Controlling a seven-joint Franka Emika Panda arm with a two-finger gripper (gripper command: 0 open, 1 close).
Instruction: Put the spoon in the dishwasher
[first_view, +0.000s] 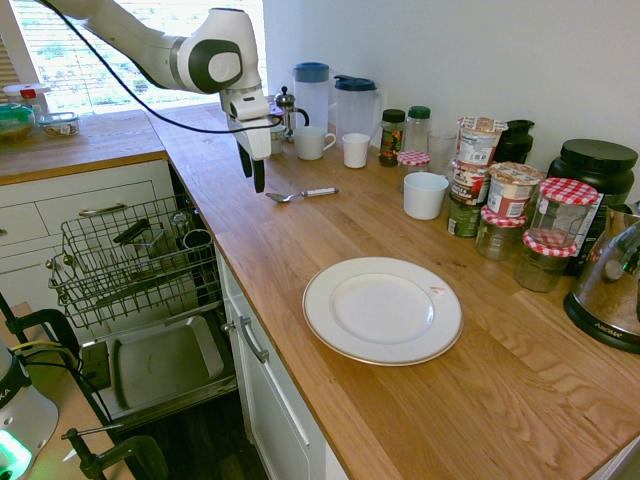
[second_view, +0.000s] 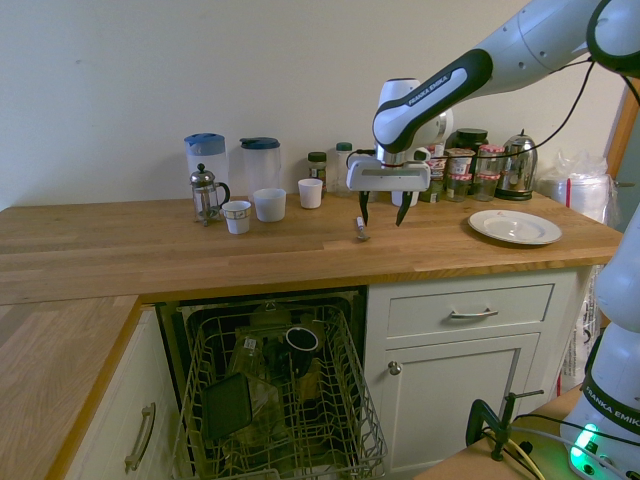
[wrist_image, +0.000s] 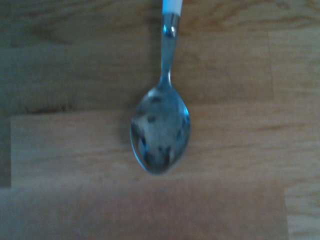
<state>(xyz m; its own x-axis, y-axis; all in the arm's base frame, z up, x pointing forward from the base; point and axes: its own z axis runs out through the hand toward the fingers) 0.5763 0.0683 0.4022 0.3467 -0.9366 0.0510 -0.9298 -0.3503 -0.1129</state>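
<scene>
Open gripper (second_view: 383, 222) above the spoon (first_view: 303, 194), over bare wood.
The fingers stand wide apart with nothing between them; just below, the spoon lies flat on the counter (first_view: 245, 245), its bowl towards the front edge and its handle towards the wall (second_view: 300, 80), with open wood around it. Wallward of the fingers is a white cup (first_view: 425, 196); to one side, past a bare stretch of wood, the plate (first_view: 382, 311) sits near the front edge. To the other side are mugs (second_view: 269, 205) and a French press (second_view: 206, 194). Jars (first_view: 545, 262) and lidded pitchers (second_view: 262, 168) line the wall. Beyond the front edge and lower than the fingers, the dishwasher (first_view: 140, 262) is open, its wire rack pulled out and partly loaded.
</scene>
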